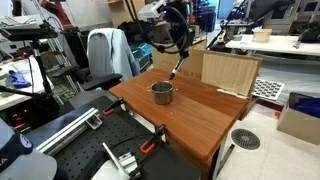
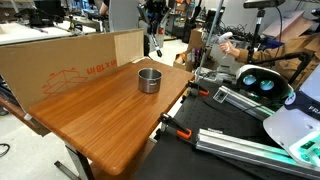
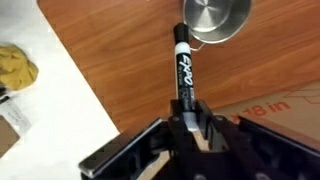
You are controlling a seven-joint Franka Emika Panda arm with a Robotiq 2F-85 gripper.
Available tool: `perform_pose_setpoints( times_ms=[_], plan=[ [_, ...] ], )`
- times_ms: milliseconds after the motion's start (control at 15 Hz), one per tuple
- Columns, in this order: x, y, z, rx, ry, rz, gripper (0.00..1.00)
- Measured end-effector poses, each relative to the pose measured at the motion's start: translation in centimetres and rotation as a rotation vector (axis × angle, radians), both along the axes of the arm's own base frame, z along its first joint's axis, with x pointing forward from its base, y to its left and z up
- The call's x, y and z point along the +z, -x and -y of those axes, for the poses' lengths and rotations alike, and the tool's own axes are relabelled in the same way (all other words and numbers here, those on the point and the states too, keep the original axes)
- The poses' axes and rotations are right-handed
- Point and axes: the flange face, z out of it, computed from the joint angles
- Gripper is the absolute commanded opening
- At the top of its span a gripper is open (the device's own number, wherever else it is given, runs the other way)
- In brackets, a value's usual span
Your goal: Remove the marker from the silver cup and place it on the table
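Note:
My gripper (image 3: 187,118) is shut on the marker (image 3: 183,70), a dark pen with white lettering, gripped at one end. It hangs in the air beside the silver cup (image 3: 215,20), outside it. In an exterior view the gripper (image 1: 181,48) holds the marker (image 1: 177,68) tilted above the far edge of the reddish-brown table (image 1: 195,118), just behind the cup (image 1: 162,93). The cup (image 2: 149,79) stands upright on the table (image 2: 95,120). The gripper (image 2: 152,30) is high behind it.
A cardboard sheet (image 1: 230,70) stands upright along the table's far edge, also in an exterior view (image 2: 70,65). A black perforated bench with clamps (image 1: 110,145) adjoins the table. A yellow object (image 3: 15,65) lies on the white floor beside the table.

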Motion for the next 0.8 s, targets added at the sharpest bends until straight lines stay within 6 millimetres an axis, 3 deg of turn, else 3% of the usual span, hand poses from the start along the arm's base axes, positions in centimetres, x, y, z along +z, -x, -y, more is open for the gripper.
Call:
perform_pose_setpoints(
  times_ms=[333, 800],
  plan=[
    [-2.8, 2.6, 6.4, -0.053, -0.004, -0.077, 0.05],
    [-9.6, 4.3, 10.5, -0.094, -0.021, -0.168, 0.05]
  ],
)
